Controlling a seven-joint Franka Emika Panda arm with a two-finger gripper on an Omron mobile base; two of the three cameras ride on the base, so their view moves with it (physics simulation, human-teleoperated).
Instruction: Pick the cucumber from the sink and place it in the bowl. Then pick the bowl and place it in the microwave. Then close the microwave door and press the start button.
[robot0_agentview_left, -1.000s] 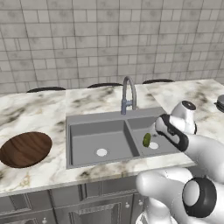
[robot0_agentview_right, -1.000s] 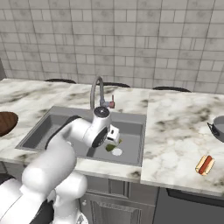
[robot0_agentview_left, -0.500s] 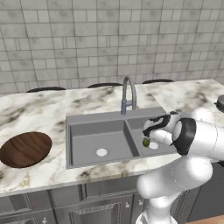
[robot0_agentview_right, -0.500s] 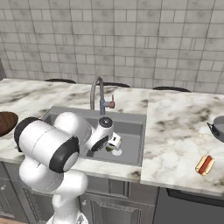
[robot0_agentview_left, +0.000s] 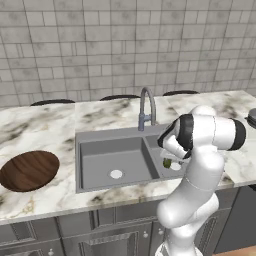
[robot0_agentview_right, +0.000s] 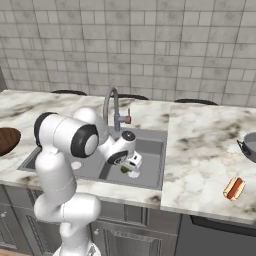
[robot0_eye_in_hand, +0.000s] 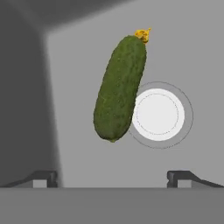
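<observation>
— Cucumber (robot0_eye_in_hand: 119, 89): where was it lying?

— On the floor of the sink (robot0_agentview_left: 100, 137), in the basin on the far side of the faucet (robot0_agentview_left: 146, 106) from the bowl (robot0_agentview_left: 29, 170). In the hand view it lay lengthwise, just beside the round white drain (robot0_eye_in_hand: 158, 114) of that basin and overlapping its rim, with a small yellow tip at its far end.

— And the gripper (robot0_eye_in_hand: 113, 177)?

— It hung down inside that same basin, straight over the cucumber. Its jaws stood spread wide, one fingertip (robot0_eye_in_hand: 43, 177) at each side of the hand view, and the cucumber lay between their lines but clear of both. Nothing was held.

— The bowl?

— It sat on the marble counter (robot0_agentview_left: 40, 125), well apart from the sink, on the side away from the faucet basin. From the right base camera, a hot dog (robot0_agentview_right: 234, 188) lay on the counter to the right of the sink, near a dark pan (robot0_agentview_right: 249, 145) at the picture's edge.
</observation>
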